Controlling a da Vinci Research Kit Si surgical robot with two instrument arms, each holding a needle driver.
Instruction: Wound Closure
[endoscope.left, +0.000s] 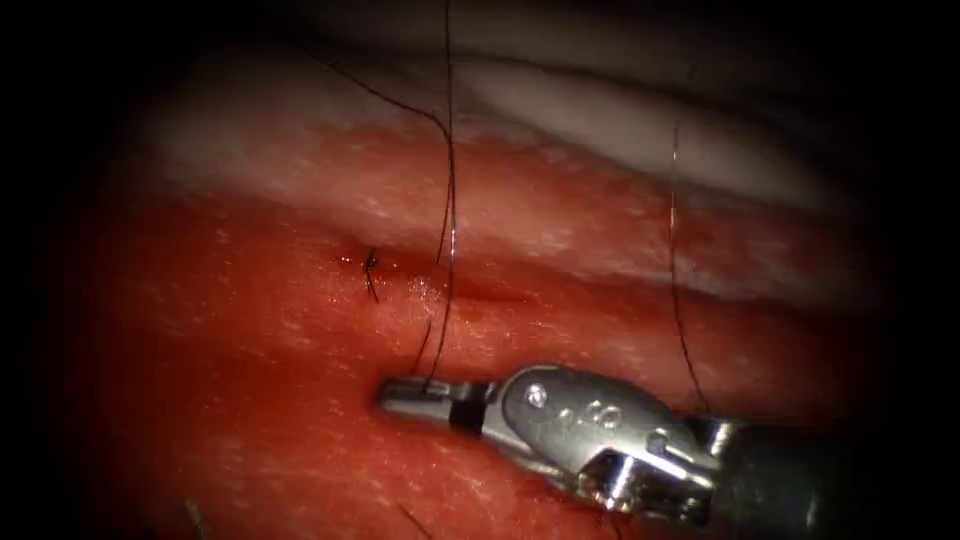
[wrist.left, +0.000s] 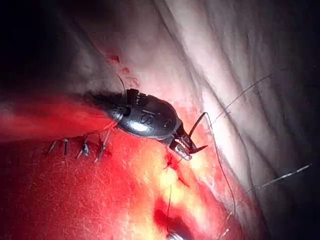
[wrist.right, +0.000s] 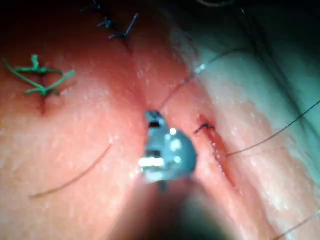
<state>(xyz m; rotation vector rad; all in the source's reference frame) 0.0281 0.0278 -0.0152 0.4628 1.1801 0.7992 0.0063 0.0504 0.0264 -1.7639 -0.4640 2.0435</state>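
While the right tool (endoscope.left: 405, 395) lies low on the tissue (endoscope.left: 250, 400), just on the near side of the cut (endoscope.left: 490, 293) and under its left end, its jaws are pressed together on the thread (endoscope.left: 450, 230); from that pinch the strand runs almost straight up, across the cut and away over the far side, so its long axis stands nearly square to the cut's line. The tool's shaft comes in flat from the cut's right, with the tips pointing left along the cut; a tied knot (endoscope.left: 370, 263) sits just left of the cut's end, near the taut strand but apart from it. A second strand (endoscope.left: 675, 250) crosses the cut further right, clear of the jaws. In the left wrist view the left tool (wrist.left: 192, 148) hovers above the tissue beside the cut; its jaws look closed on a dark curved piece that I take for the needle (wrist.left: 197, 125), held about mid-curve and free of the tissue, with thread trailing from its upper end. By that reading, the left tool is nearer the needle and the right tool nearer the thread's exit at the cut.
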